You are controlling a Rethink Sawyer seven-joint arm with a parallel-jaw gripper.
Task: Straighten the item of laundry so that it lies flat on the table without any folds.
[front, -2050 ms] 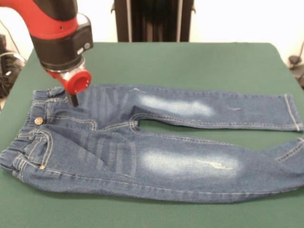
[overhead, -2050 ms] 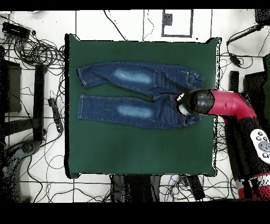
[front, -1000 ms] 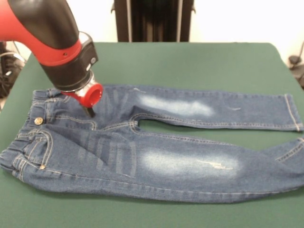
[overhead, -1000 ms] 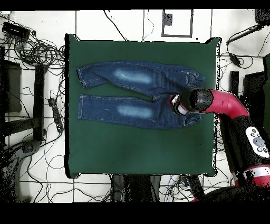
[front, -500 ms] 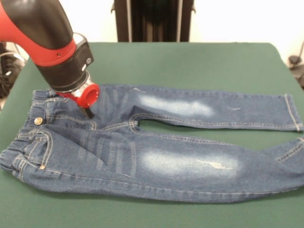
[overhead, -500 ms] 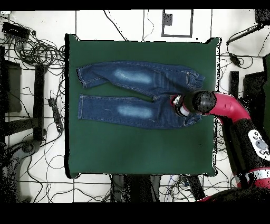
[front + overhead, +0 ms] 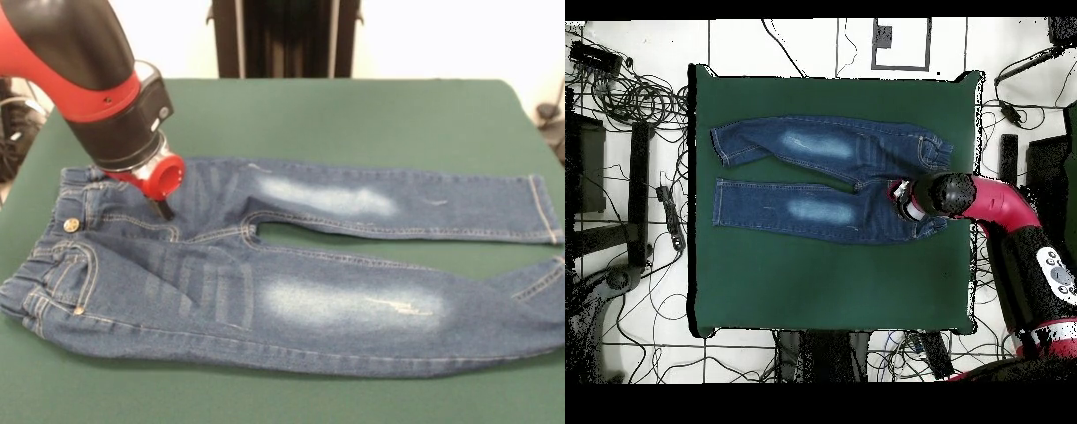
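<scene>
No writing reads anywhere. The gripper (image 7: pixel 163 210) touches the jeans (image 7: pixel 291 265) below it near the waist; it is shut, but its grip on them can't be told. Only the overhead view shows the whole table (image 7: pixel 835 280).

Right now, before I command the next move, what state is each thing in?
jeans: spread out, legs apart, waist end bunched, one cuff turned up.
end effector: down on the denim near the waist; shut.
table: green cloth, jeans lying on it.
</scene>
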